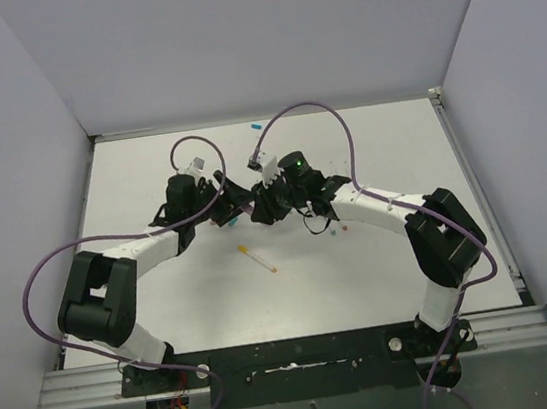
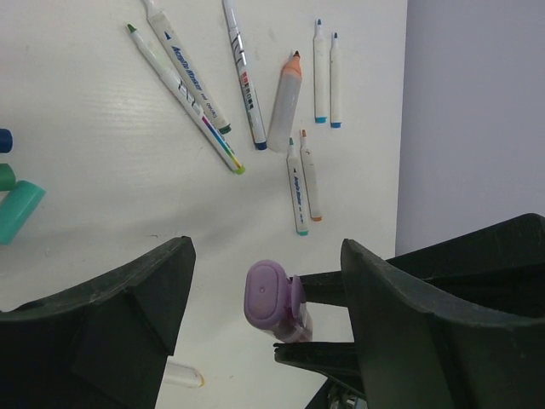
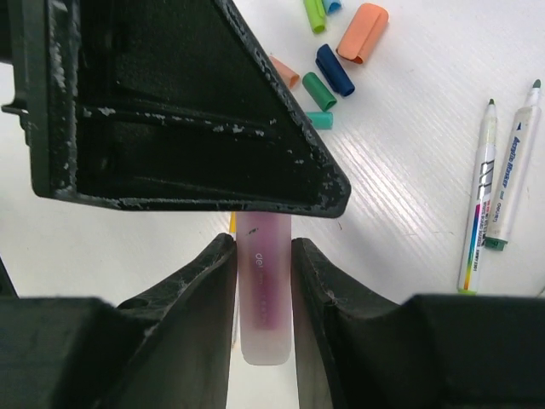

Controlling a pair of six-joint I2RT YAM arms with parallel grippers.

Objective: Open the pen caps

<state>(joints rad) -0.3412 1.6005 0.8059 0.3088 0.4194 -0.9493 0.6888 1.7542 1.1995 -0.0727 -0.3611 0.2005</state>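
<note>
Counter: white, with grey walls on three sides.
Right end effector: clamped on the barrel of the lilac highlighter, which is held above the counter.
Left end effector: jaws apart, flanking the lilac cap, with a gap showing beside it. The cap sits on the highlighter's end.
Loose caps: orange, blue and green, lying close together on the counter.
Uncapped pens: scattered white barrels lying flat with their tips bare.
</note>
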